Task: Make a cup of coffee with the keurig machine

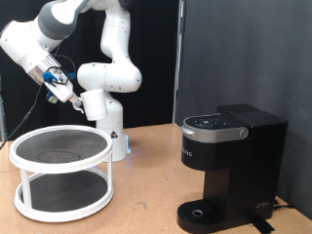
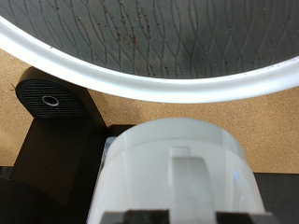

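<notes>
While the arm stands folded high, the tool [image 1: 64, 95] hangs in open air, touching nothing but the cup it holds. Its fingers are closed narrow. A white cup is held by its handle between the fingers.

- White two-tier stand [image 1: 60, 167]: below the tool. Its top tier looks bare, and its rim [image 2: 140, 84] and dark mesh fill much of the wrist view.
- Robot base [image 1: 102, 117]: near the tool and lower. In the wrist view the big white rounded mass [image 2: 177, 168] is the cup, beside the Keurig's black drip base [image 2: 56, 98].
- Keurig machine [image 1: 229, 156]: well apart from the tool, low on the desk [image 1: 146, 195]. Lid down, drip base bare.
- Cup: in both views. Held by the tool.

As far as the pictures show, the task is barely begun, since no cup sits under the spout and the lid is closed.

Risks, as I judge them:
- The folded arm is close to its own base, so a careless swing could bring the wrist against it.
- A straight descent would clip the stand rim, and the stand looks light enough to slide or tip.
- The reach to the machine is long, so a small aiming error could knock the lid or shove the machine.
</notes>
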